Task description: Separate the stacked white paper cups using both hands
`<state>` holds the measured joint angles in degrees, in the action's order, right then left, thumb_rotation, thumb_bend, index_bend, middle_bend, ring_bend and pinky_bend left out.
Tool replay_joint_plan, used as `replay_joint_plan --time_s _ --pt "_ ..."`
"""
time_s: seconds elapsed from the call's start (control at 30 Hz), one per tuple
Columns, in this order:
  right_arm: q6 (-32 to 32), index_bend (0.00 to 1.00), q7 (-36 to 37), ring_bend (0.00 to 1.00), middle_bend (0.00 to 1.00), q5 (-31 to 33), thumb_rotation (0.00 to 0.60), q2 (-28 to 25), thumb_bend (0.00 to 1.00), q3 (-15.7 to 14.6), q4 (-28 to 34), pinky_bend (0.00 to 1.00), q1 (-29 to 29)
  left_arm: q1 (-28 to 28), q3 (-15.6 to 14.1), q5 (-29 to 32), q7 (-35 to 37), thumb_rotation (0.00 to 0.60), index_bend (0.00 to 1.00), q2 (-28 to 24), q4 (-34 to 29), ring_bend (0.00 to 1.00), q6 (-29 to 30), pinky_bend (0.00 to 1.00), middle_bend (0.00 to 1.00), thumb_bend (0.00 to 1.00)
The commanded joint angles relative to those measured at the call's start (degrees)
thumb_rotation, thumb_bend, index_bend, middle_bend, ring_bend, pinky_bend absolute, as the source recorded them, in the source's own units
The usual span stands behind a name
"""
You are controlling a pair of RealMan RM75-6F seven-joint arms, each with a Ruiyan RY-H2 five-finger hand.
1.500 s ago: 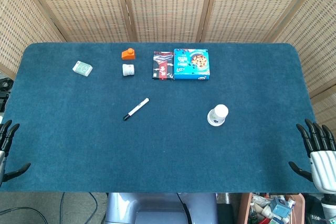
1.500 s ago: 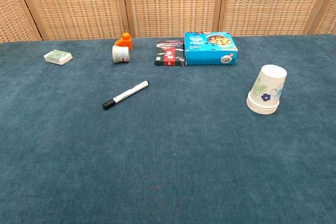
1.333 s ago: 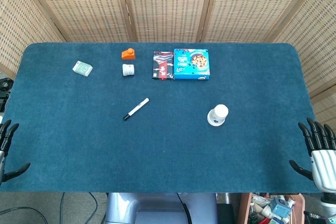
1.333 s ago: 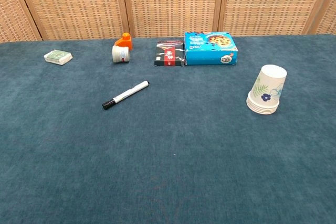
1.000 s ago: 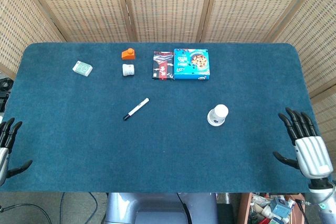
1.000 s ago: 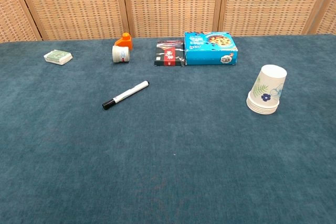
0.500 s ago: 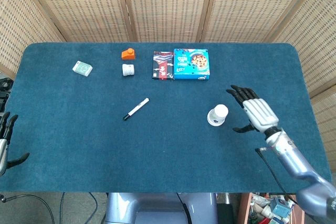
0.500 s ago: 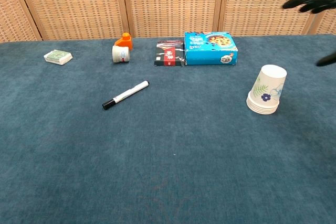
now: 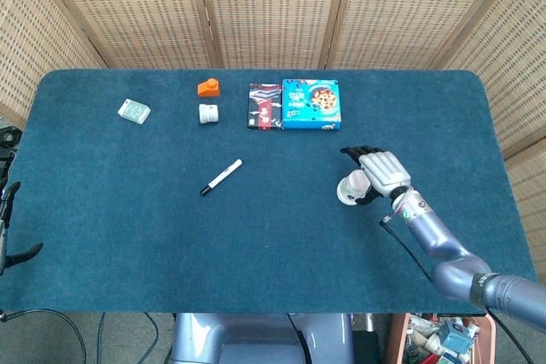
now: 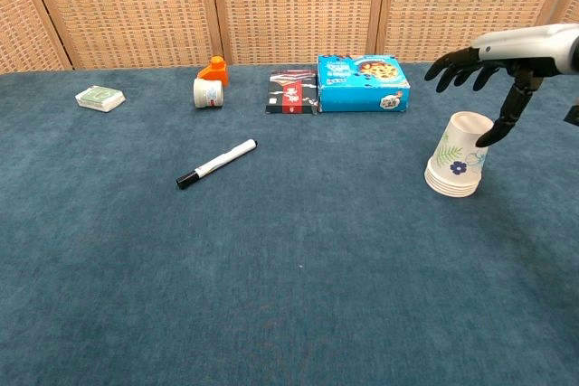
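Observation:
The stack of white paper cups [image 10: 460, 158] with a flower print stands upside down, leaning a little, on the right part of the blue table; the head view shows the stack [image 9: 351, 188] from above. My right hand [image 10: 493, 61] hovers over its top with fingers spread and the thumb hanging by the stack's right side, holding nothing. In the head view the right hand [image 9: 380, 172] partly covers the stack. My left hand [image 9: 8, 228] hovers at the table's near left edge, far from the cups, fingers apart and empty.
A black-capped white marker [image 10: 215, 164] lies left of centre. Along the back stand a blue cookie box [image 10: 362, 82], a dark packet [image 10: 292, 90], a white jar [image 10: 208, 92], an orange piece [image 10: 213, 70] and a green card pack [image 10: 99, 98]. Wicker screens stand behind the table.
My right hand has swung from the table's near right corner in over the cup stack. The left hand slid slightly further off the left edge. The cups have not moved.

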<state>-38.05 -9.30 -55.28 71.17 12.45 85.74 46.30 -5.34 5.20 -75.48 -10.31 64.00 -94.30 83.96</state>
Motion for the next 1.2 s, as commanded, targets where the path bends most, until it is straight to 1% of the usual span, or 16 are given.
replay_joint_plan --time_s 0.03,0.13,0.27,0.33,0.4,0.5,0.6,0.67,0.77,0.87,1.0,1.03,1.13,1.2 --pt "0.6 0.17 -1.3 0.20 0.28 1.5 0.600 1.2 0.08 -0.8 -1.7 0.26 0.9 -0.2 0.1 0.3 -0.1 0.600 0.00 0.0 0.2 0.00 -0.4 0.00 0.00 0.12" --pt "1.0 0.19 -2.3 0.23 0.32 3.3 0.600 2.4 0.10 -1.5 -3.8 0.30 1.6 -0.3 0.3 0.6 -0.2 0.600 0.00 0.1 0.3 0.00 -0.7 0.00 0.00 0.12" --pt "1.0 0.23 -2.9 0.28 0.36 4.3 0.600 3.3 0.12 -2.3 -5.1 0.35 1.9 -0.5 0.4 0.9 -0.4 0.600 0.00 0.2 0.3 0.00 -1.0 0.00 0.00 0.12" --pt "0.6 0.27 -3.4 0.32 0.41 4.5 0.600 3.9 0.14 -2.7 -6.0 0.41 2.0 -0.6 0.4 1.0 -0.6 0.600 0.00 0.2 0.3 0.00 -1.2 0.00 0.00 0.12" --pt "0.0 0.34 -3.5 0.38 0.49 4.5 0.600 4.6 0.18 -2.9 -6.8 0.49 2.0 -0.6 0.3 1.0 -0.9 0.600 0.00 0.3 0.3 0.00 -1.3 0.00 0.00 0.12" --pt "-1.6 0.45 -2.7 0.45 0.56 3.6 0.600 5.8 0.22 -2.6 -7.9 0.56 1.6 -0.7 0.3 1.0 -1.1 0.600 0.00 0.4 0.3 0.00 -1.4 0.00 0.00 0.12" --pt "-2.5 0.52 -1.4 0.50 0.61 2.0 0.600 6.6 0.26 -2.5 -8.9 0.61 1.1 -0.7 0.3 1.0 -1.4 0.600 0.00 0.5 0.4 0.00 -1.5 0.00 0.00 0.12" --pt "-2.7 0.54 -0.1 0.52 0.63 0.9 0.600 7.0 0.29 -2.4 -9.6 0.63 0.8 -0.8 0.3 1.1 -1.5 0.600 0.00 0.6 0.3 0.00 -1.6 0.00 0.00 0.12" --pt "-2.8 0.55 1.5 0.53 0.64 -0.5 0.600 7.1 0.31 -2.3 -10.0 0.65 0.4 -0.8 0.2 1.0 -1.8 0.600 0.00 0.6 0.3 0.00 -1.6 0.00 0.00 0.12" --pt "-3.4 0.55 3.9 0.53 0.64 -2.1 0.600 6.6 0.32 -1.7 -9.2 0.65 -0.2 -1.2 -0.1 0.2 -2.5 0.600 0.00 0.8 0.5 0.00 -1.8 0.00 0.00 0.12" --pt "-4.9 0.55 10.9 0.53 0.64 -4.7 0.600 4.2 0.33 0.7 -5.1 0.65 -1.8 -2.6 0.1 -2.4 -2.3 0.600 0.00 1.9 2.8 0.00 -2.1 0.00 0.00 0.12" --pt "-5.0 0.55 14.2 0.53 0.64 -5.4 0.600 3.2 0.34 1.9 -3.5 0.65 -2.4 -3.7 0.4 -4.1 -1.1 0.600 0.00 2.5 4.2 0.00 -2.4 0.00 0.00 0.12" --pt "-4.1 0.55 20.2 0.53 0.64 -6.2 0.600 0.9 0.35 3.9 -0.8 0.65 -3.2 -6.6 1.3 -8.9 3.5 0.600 0.00 3.9 8.4 0.00 -2.7 0.00 0.00 0.12" --pt "-2.8 0.55 23.7 0.53 0.64 -6.4 0.600 -0.5 0.36 5.1 0.7 0.65 -3.4 -9.7 2.0 -13.3 7.1 0.600 0.00 5.8 13.1 0.00 -2.7 0.00 0.00 0.12"
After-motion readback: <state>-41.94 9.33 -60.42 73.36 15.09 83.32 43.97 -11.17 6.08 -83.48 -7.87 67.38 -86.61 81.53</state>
